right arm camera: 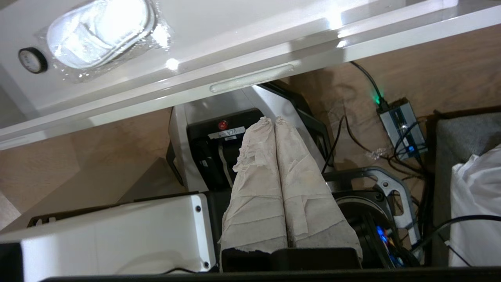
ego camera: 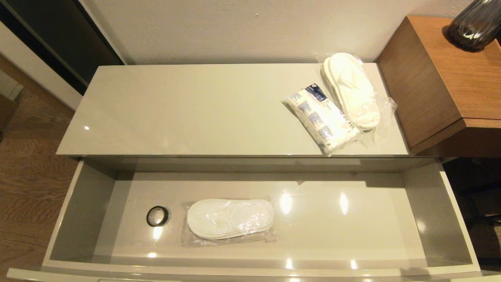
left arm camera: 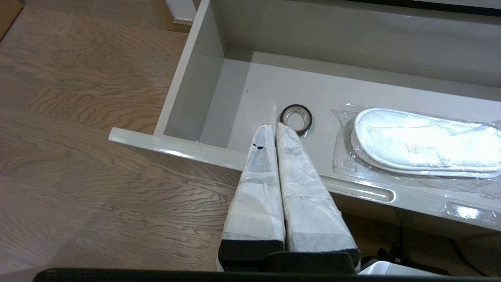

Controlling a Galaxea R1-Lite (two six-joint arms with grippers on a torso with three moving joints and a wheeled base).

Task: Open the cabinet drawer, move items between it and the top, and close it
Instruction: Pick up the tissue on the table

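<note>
The cabinet drawer (ego camera: 450, 203) stands pulled out below the glossy cream top (ego camera: 188, 109). Inside it lies one pair of white slippers in a clear bag (ego camera: 230, 218), left of centre. At the right end of the top rest a second bagged pair of white slippers (ego camera: 352, 88) and a white packet with blue panels (ego camera: 321, 118), touching each other. Neither arm shows in the head view. My left gripper (left arm camera: 272, 126) is shut and empty, hanging over the drawer's front edge (left arm camera: 184, 149) near its left end. My right gripper (right arm camera: 270, 120) is shut and empty, held low in front of the drawer face (right arm camera: 250, 78).
A small black ring (ego camera: 157, 216) lies in the drawer left of the slippers. A brown wooden unit (ego camera: 442, 78) with a dark glass vase (ego camera: 475, 25) stands right of the cabinet. Wooden floor (left arm camera: 78, 117) lies to the left. My own base and cables (right arm camera: 399, 125) sit below the drawer.
</note>
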